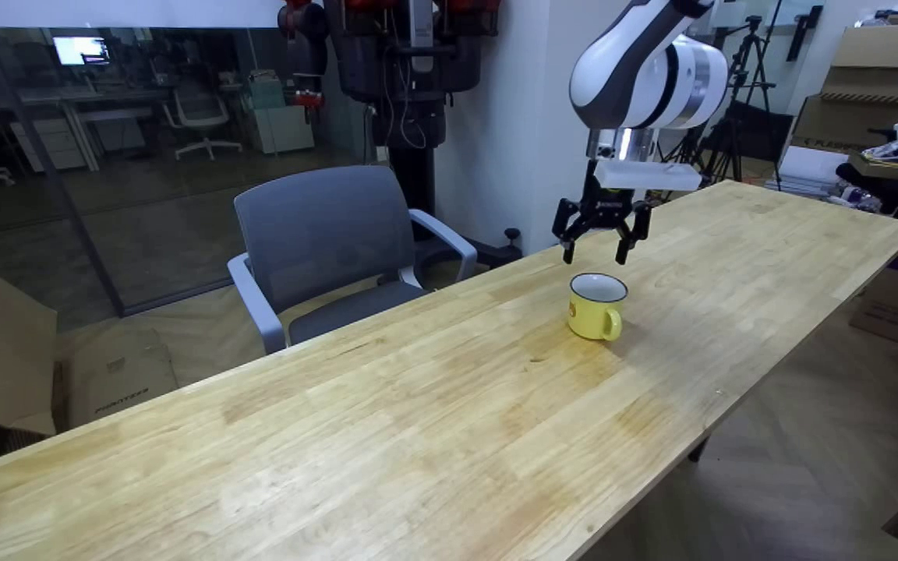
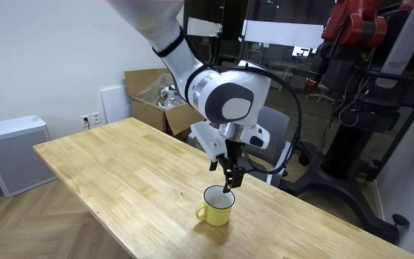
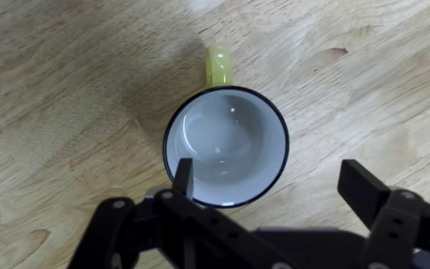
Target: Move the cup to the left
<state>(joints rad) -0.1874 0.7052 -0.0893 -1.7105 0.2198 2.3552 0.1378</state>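
The small yellow cup stands upright on the wooden table, in an exterior view (image 1: 589, 318) and in an exterior view (image 2: 217, 215). In the wrist view I look down into the cup (image 3: 226, 138), with its white inside, dark rim and handle at the top. My gripper is open and empty above the cup in an exterior view (image 1: 595, 255) and in an exterior view (image 2: 220, 177). In the wrist view the gripper (image 3: 266, 170) has its left finger overlapping the cup's lower left rim, and its right finger is over bare wood beyond the cup. Nothing visible is held.
The long wooden table (image 1: 355, 436) bears the cup. A grey chair (image 1: 332, 241) stands at its long edge. A dark robot with red arms (image 2: 358, 72) stands behind it. Cardboard boxes (image 2: 149, 111) and a white appliance (image 2: 16, 154) stand on the floor.
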